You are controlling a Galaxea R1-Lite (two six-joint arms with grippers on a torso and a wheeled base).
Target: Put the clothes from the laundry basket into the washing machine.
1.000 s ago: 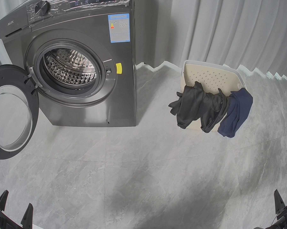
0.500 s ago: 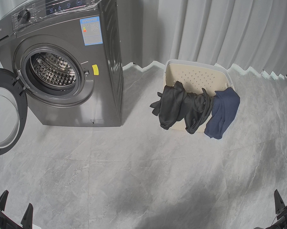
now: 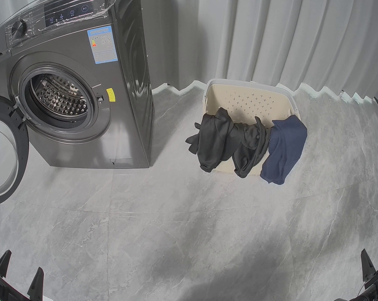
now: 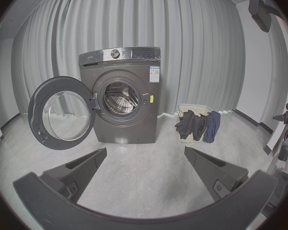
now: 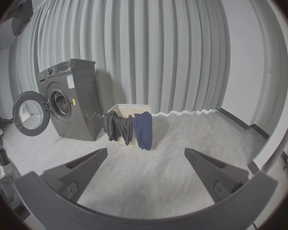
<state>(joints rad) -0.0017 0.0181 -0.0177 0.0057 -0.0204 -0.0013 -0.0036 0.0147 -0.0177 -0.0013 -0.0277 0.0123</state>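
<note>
Round grey washing-machine door (image 3: 0, 155): cut by head view's left edge.
Cream perforated plastic laundry basket (image 3: 247, 103): front wall hidden under draped dark clothes (image 3: 216, 141).

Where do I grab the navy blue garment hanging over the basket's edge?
Pinch the navy blue garment at the fold cresting the near rim of the cream plastic laundry basket, descending from above: it drapes over that rim, so the crest looks raised.

Laundry basket (image 3: 249, 89) right of washing machine (image 3: 72, 80)
</note>
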